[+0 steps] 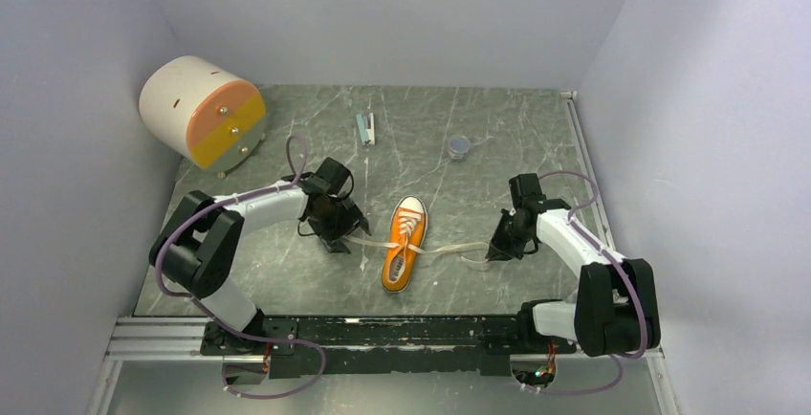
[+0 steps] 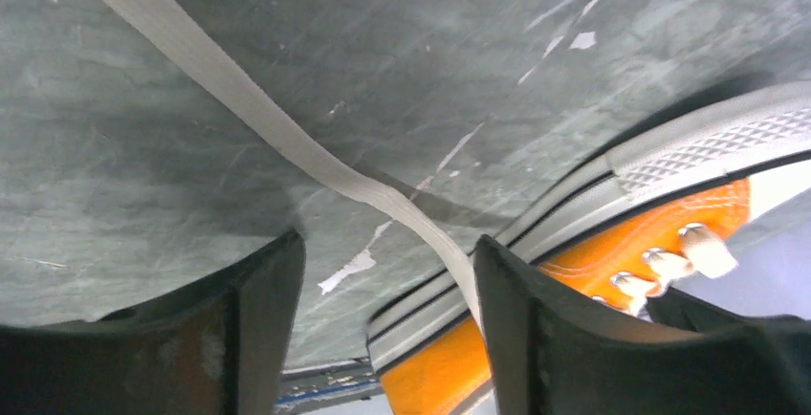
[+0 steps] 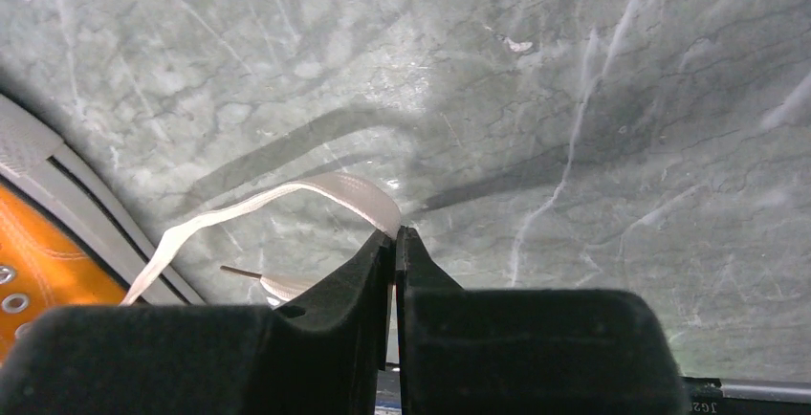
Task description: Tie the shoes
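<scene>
Right gripper pinches flat white lace — looped.

Your top camera looks down from above the near edge over the whole table. Your wrist cameras sit close above it, each sharing the sneaker's side.

Orange canvas sneaker w/ white rubber sole, flat woven lace, matt scuffed marble-look table

One piece of lettering is a cropped, upside-down mark, seemingly "J62", on the dark rail.
</scene>
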Action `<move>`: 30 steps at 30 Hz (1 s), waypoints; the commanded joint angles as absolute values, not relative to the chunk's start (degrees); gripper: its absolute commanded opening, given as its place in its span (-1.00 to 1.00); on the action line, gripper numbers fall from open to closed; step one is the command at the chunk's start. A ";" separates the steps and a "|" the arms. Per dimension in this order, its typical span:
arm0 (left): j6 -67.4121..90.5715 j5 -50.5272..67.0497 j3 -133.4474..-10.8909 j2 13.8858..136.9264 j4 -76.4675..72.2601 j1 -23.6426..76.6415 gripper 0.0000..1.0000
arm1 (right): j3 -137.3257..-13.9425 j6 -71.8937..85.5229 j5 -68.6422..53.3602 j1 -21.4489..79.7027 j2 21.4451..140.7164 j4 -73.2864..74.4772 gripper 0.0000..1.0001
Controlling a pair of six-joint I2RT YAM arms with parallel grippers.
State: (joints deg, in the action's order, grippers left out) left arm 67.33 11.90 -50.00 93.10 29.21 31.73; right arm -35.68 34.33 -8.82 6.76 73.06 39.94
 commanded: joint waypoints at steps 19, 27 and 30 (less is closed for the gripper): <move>83.88 -2.42 -54.48 103.70 37.67 39.95 -0.15 | -35.52 33.52 -10.28 6.78 70.05 39.06 -0.84; 81.48 -4.21 -53.41 100.83 35.24 39.85 -0.89 | -35.91 33.47 -10.31 6.84 69.72 39.46 -0.84; 79.20 -4.18 -54.03 100.22 34.40 39.43 -0.91 | -36.05 33.42 -10.28 6.77 69.46 39.62 -0.85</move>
